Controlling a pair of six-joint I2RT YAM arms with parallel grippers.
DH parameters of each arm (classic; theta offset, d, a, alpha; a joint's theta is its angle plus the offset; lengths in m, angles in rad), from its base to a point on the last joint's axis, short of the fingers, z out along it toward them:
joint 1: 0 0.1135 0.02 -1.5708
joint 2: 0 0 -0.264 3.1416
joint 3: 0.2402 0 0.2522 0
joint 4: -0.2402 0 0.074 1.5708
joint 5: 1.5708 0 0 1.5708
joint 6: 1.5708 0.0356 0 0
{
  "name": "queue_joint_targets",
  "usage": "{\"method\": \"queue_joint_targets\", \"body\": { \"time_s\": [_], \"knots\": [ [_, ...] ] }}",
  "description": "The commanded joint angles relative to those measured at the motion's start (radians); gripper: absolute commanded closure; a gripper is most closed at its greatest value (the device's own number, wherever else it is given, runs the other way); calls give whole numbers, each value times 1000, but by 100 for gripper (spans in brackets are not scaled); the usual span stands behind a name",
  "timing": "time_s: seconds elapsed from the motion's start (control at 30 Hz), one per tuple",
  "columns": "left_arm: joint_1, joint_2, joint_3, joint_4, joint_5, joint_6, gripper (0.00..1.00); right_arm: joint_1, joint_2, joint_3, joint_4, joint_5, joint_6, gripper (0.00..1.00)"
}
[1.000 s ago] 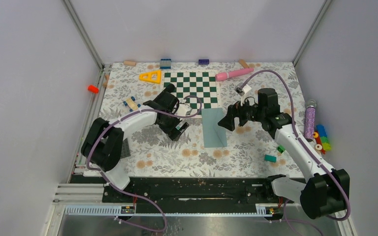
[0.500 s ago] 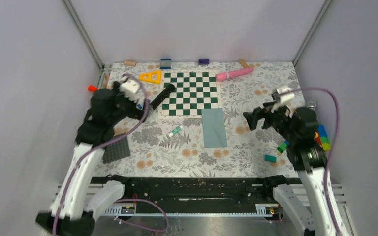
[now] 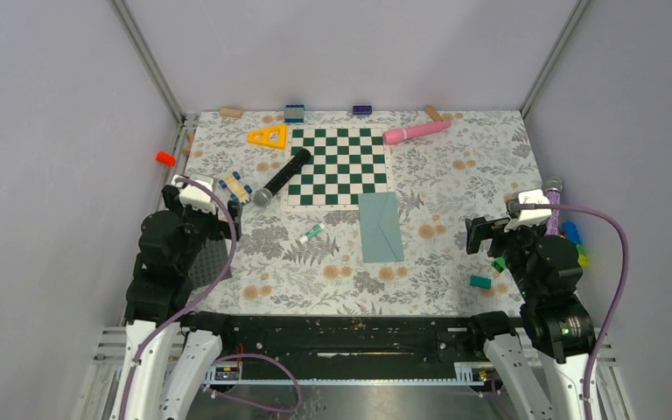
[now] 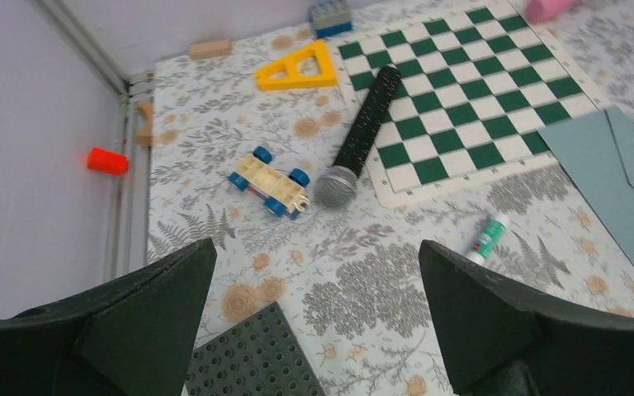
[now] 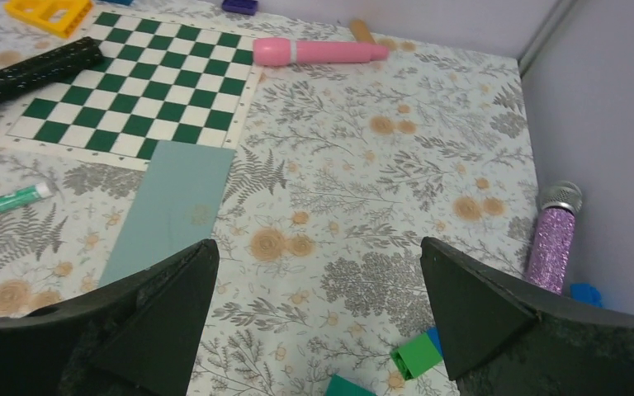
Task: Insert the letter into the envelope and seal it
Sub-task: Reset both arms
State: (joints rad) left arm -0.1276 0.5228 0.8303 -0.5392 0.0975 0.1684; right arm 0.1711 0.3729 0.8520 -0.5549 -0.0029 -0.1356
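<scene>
Two grippers, left (image 4: 315, 272) and right (image 5: 318, 264), both spread wide, empty, well apart from the work. Envelope (image 3: 381, 227): flat on the bench (image 3: 455, 175), flap folded down, at the chessboard's (image 3: 339, 166) near right corner. Letter: not visible, probably inside. Advice: press along the flap only if it lifts.

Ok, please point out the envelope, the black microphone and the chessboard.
envelope (image 3: 380, 227), top view, its middle.
black microphone (image 3: 284, 173), top view, its handle.
chessboard (image 3: 341, 166), top view, its centre.
</scene>
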Motion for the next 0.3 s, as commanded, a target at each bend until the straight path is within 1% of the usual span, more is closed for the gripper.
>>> {"method": "queue_joint_targets", "body": {
  "time_s": [0.0, 0.13, 0.27],
  "knots": [
    [11, -25, -19, 133, -180, -78, 1, -2, -2, -9, 29, 138, -15, 0],
    [16, -31, -31, 145, -184, -82, 1, -1, 1, -11, 44, 206, -19, 0],
    [19, -27, -30, 147, -185, -86, 1, 0, -3, -24, 63, 236, -13, 0]
  ]
}}
